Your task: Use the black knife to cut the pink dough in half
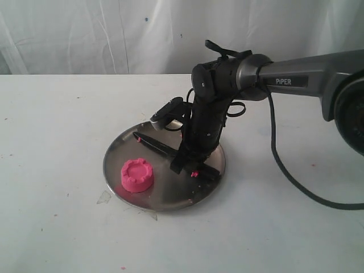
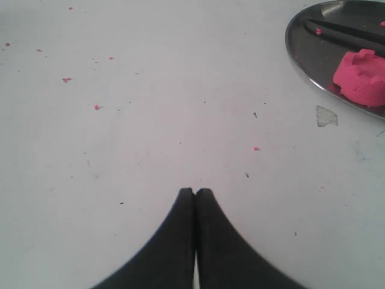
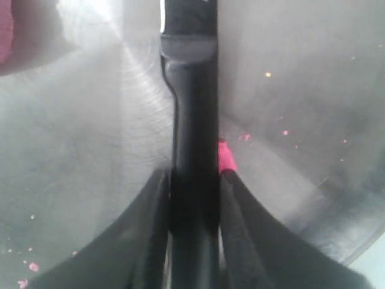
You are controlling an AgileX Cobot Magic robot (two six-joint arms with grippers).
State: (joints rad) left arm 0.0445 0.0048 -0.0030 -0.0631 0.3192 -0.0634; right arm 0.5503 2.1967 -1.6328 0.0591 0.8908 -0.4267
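The pink dough (image 1: 137, 175) is one round puck with a crimped rim, lying at the front left of the steel plate (image 1: 116, 149). The black knife (image 1: 152, 143) lies flat across the plate behind it. My right gripper (image 1: 188, 166) reaches down onto the handle end. In the right wrist view my right gripper (image 3: 194, 174) has a finger on each side of the knife (image 3: 194, 120) handle, pressed against it. A pink lump (image 3: 225, 158) lies by one fingertip. My left gripper (image 2: 195, 191) is shut with nothing in it, over bare table away from the plate (image 2: 308, 51) and dough (image 2: 363, 76).
Tiny pink crumbs (image 2: 66, 79) are scattered over the white table. A bit of clear tape (image 2: 326, 115) lies by the plate's rim. A black cable (image 1: 290, 173) trails from the right arm across the table at the right. A white curtain hangs behind.
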